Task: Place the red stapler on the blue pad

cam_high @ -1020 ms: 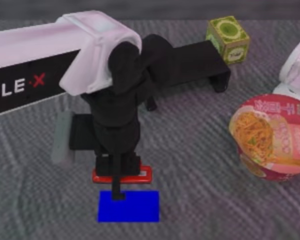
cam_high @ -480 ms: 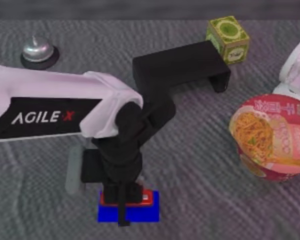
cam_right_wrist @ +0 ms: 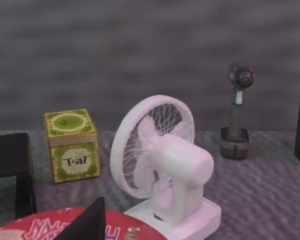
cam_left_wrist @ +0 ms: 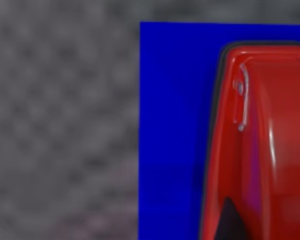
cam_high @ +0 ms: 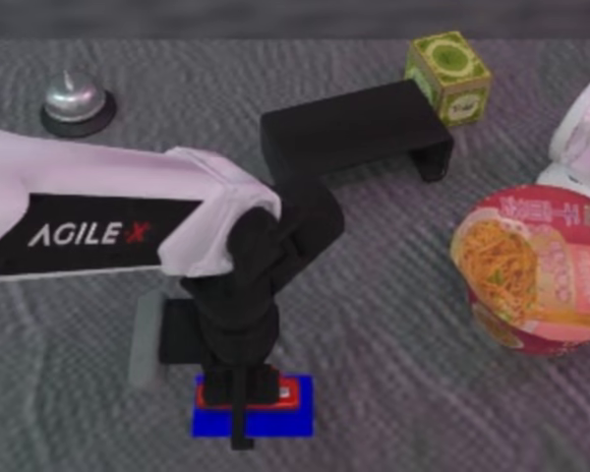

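Note:
The red stapler (cam_high: 291, 393) lies across the back part of the blue pad (cam_high: 285, 421), near the table's front edge left of centre. My left gripper (cam_high: 241, 398) reaches down over the stapler's middle and is shut on it. In the left wrist view the stapler (cam_left_wrist: 270, 150) fills one side above the blue pad (cam_left_wrist: 175, 125), with one dark fingertip (cam_left_wrist: 231, 222) against it. Whether the stapler's base touches the pad is hidden. My right arm is out of the top view; its wrist view shows only one dark fingertip (cam_right_wrist: 89, 222).
A black bench-shaped block (cam_high: 354, 128) stands behind the left arm. A green tea box (cam_high: 449, 77) sits at the back right, a white fan (cam_high: 582, 133) at the right edge and a noodle cup (cam_high: 536, 270) in front of it. A silver bell (cam_high: 75, 101) is at the back left.
My left arm has carried the stapler forward from just behind the blue pad to over it. In the last half second it has barely moved.

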